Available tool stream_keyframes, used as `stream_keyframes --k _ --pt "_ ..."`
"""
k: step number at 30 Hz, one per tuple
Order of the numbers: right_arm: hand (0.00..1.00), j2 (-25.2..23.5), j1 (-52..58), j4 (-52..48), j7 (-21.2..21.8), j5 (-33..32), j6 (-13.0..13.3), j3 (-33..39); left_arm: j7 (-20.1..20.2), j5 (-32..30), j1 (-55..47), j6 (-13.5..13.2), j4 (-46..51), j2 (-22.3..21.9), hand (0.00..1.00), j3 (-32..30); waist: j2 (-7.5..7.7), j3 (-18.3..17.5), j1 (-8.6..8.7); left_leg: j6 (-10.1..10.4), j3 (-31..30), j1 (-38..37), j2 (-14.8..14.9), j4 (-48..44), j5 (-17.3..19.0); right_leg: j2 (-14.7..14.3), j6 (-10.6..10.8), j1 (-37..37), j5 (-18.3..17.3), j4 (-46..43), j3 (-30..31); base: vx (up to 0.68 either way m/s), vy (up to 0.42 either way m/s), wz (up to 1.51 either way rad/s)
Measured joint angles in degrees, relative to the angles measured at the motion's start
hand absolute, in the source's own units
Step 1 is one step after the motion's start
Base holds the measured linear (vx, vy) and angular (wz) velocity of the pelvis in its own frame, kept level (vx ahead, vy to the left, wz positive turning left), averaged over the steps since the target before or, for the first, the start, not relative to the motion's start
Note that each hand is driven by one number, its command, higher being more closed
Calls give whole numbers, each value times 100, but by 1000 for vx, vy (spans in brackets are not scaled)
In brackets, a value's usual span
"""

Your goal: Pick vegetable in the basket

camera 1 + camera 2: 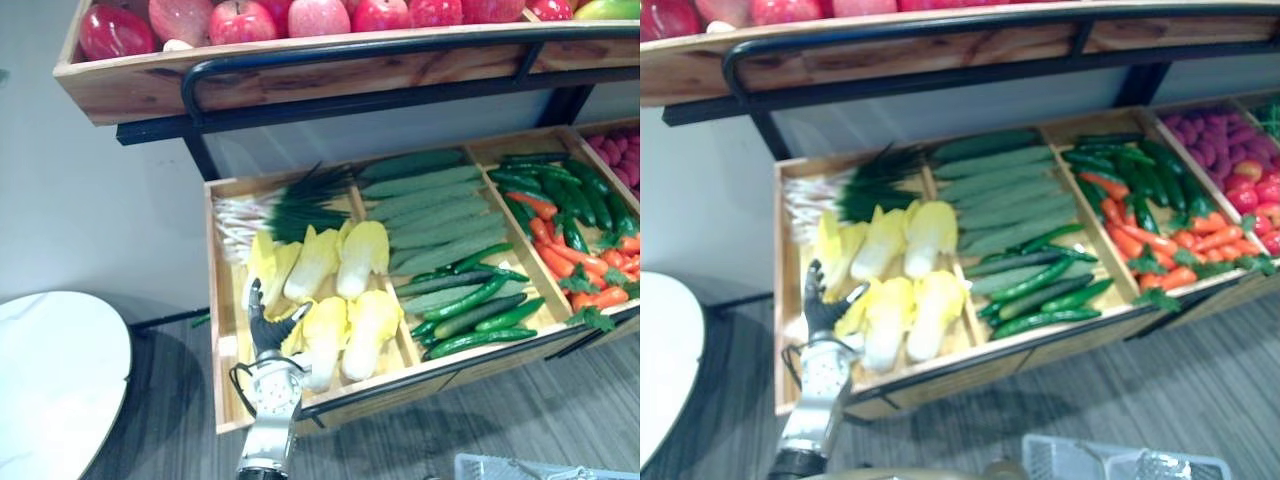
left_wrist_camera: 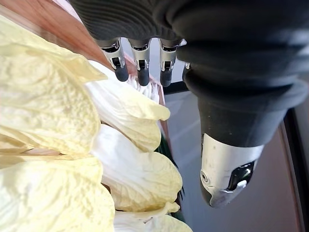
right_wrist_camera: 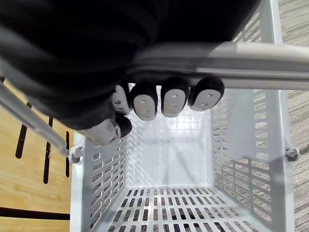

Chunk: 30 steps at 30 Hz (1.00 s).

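Wooden veg crate (image 1: 222,330) fills frame centre, w/ grey floor (image 1: 520,410) below and white table (image 1: 50,380) lower left. Cabbages (image 1: 355,260) lie in its left compartment (cucumbers (image 1: 470,300) alongside). Left hand (image 1: 265,325) at their lower-left edge, fingers straight, holding nothing. Right hand (image 3: 159,99) curled round basket handle (image 3: 231,60).

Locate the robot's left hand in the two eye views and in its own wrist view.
Left eye view: left hand low left, against the near-left cabbages.
Right eye view: hand low left too, same spot.
Left wrist view: fingers straight in a row, thumb apart, cabbages beyond.
Shared landmark: the pale yellow cabbages.
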<state>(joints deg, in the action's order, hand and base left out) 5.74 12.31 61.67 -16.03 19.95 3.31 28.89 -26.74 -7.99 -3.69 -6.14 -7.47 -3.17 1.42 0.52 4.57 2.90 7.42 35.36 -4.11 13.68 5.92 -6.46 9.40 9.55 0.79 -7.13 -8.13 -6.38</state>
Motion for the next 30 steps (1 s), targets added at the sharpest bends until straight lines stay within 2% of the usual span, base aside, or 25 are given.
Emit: stream_keyframes --k 7,23,26,30 --pt "100 -13 82 0 1 -18 -1 -1 229 0 -299 0 8 -32 0 96 28 -26 -8 -15 4 92 -7 -1 -12 7 -1 71 32 5 -5 -3 0 0" --pt "100 -79 160 -1 -4 -22 -1 -19 286 -233 -496 3 254 -33 0 60 94 -72 -150 -56 -138 188 -42 -2 -54 61 20 78 54 6 -139 3 2 4" --pt "100 -83 170 4 -3 -23 0 -21 246 -463 -688 5 357 -40 0 43 96 -79 -156 -66 -158 187 -46 -2 -63 67 21 54 71 16 -175 10 5 3" --pt "100 -82 172 25 -4 -23 -1 -17 212 -468 -685 5 581 -38 0 39 94 -104 -155 -75 -174 201 -48 -1 -69 67 21 53 80 28 -187 1 0 1"
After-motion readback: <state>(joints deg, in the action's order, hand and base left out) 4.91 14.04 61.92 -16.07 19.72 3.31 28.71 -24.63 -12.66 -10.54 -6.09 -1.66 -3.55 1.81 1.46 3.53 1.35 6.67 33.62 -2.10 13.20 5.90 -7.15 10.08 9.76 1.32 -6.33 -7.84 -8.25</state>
